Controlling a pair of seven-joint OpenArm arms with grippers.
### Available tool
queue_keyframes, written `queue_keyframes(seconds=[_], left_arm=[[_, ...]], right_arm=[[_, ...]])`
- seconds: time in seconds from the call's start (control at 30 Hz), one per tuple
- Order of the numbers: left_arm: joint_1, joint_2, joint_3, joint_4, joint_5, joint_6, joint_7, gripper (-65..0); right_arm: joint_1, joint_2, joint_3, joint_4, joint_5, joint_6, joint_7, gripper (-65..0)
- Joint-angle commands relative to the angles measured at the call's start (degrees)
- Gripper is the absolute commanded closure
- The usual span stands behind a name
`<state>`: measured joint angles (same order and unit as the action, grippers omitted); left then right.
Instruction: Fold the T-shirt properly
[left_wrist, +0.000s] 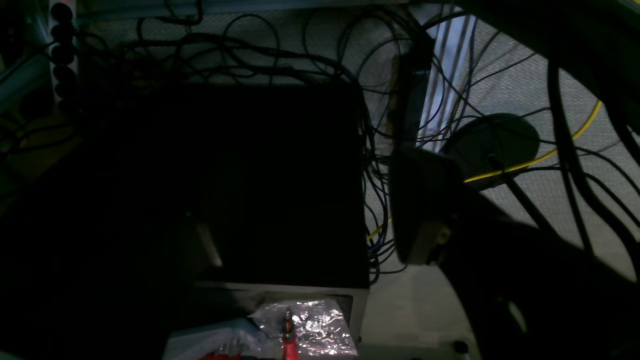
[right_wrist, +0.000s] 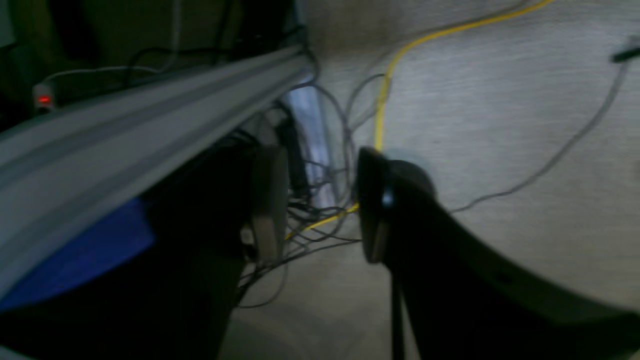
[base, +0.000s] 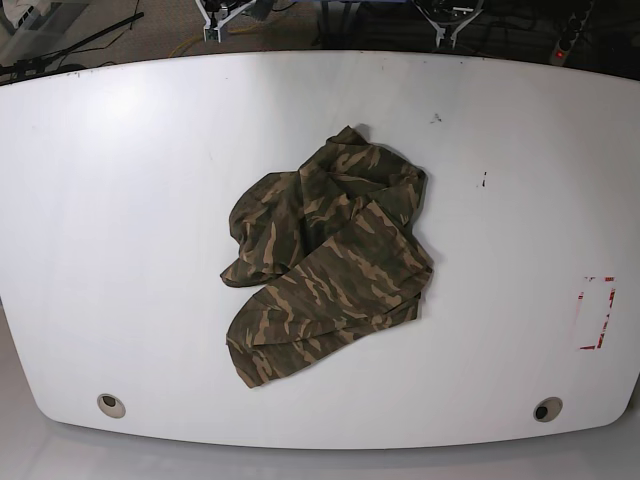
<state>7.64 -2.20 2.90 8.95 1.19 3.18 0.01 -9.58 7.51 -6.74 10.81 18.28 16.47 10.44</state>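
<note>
Zero folds so far: we see the T-shirt (base: 325, 255) crumpled on the worktop (base: 120, 200), left hand (left_wrist: 300, 235) and right hand (right_wrist: 317, 205) both released, empty.

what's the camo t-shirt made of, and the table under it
The T-shirt looks like soft woven or knit cloth with a matte finish: it lies crumpled in limp folds and creases, with no shine. The table looks like a hard, smooth white board, perhaps laminate or painted wood: it shows a faint sheen and small scuff marks.
</note>
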Motion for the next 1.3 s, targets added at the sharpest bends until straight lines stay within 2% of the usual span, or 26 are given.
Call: queue_keyframes(seconds=[0.0, 0.13, 0.23, 0.6, 0.77, 0.93, 1.2, 1.27], left_arm=[[0.32, -0.13, -0.04, -0.03, -0.09, 0.12, -0.05, -40.7], [0.49, -0.22, -0.04, 0.06, -0.09, 0.12, -0.05, -40.7], [1.90, -0.31, -0.04, 1.91, -0.18, 0.12, -0.14, -40.7], [15.97, -0.48, -0.13, 25.56, -0.09, 0.29, 0.30, -40.6], [22.73, -2.68, -0.13, 35.58, -0.09, 0.29, 0.30, -40.6], [29.15, -2.86, -0.57, 45.51, -0.09, 0.29, 0.30, -40.4], [40.58, -3.91, -5.05, 64.68, 0.00, 0.12, 0.30, -40.4], [43.48, -3.91, -6.19, 68.72, 0.08, 0.12, 0.30, -40.4]], right_arm=[[-0.31, 0.27, -0.77, 0.14, -0.04, 0.28, 0.51, -21.4], [-0.92, 0.27, -4.91, 1.72, 0.40, 0.19, 1.04, -21.1], [-3.82, 0.45, -4.29, 4.88, 0.22, 0.19, 1.30, -21.1], [-11.56, 1.50, -3.94, 16.84, 0.75, 0.10, 0.95, -20.9], [-17.10, 2.29, -3.76, 25.72, 0.84, 0.10, -1.60, -20.9], [-23.87, 3.35, 0.55, 35.39, 0.22, 0.10, -1.78, -20.9], [-34.42, 4.05, 7.40, 53.68, 0.13, 0.37, -8.02, -20.9], [-36.88, 5.11, 8.37, 58.16, 0.13, 0.45, -9.07, -20.9]])
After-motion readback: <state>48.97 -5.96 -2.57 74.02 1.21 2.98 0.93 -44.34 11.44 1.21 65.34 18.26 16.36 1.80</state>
